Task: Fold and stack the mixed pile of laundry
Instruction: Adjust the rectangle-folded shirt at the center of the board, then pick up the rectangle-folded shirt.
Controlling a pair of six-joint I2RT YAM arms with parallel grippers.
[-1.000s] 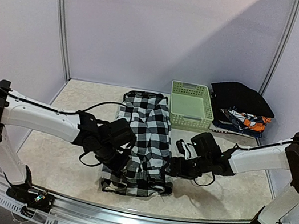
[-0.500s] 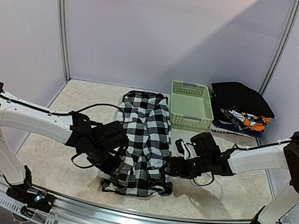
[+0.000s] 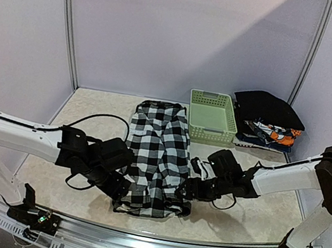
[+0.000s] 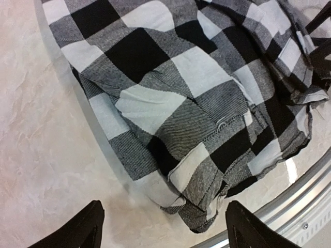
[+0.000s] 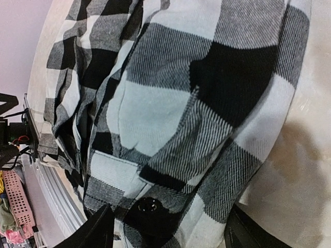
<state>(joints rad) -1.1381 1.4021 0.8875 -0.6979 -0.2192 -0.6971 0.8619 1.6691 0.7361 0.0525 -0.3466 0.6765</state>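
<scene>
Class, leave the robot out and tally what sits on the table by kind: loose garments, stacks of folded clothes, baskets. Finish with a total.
Checked shirt, lying loose: 1
Stack of folded clothes: 1
Green basket: 1
Total: 3

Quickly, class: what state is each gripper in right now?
Left gripper: open, holding nothing.
Right gripper: open, fingers either side of the checked shirt.
</scene>
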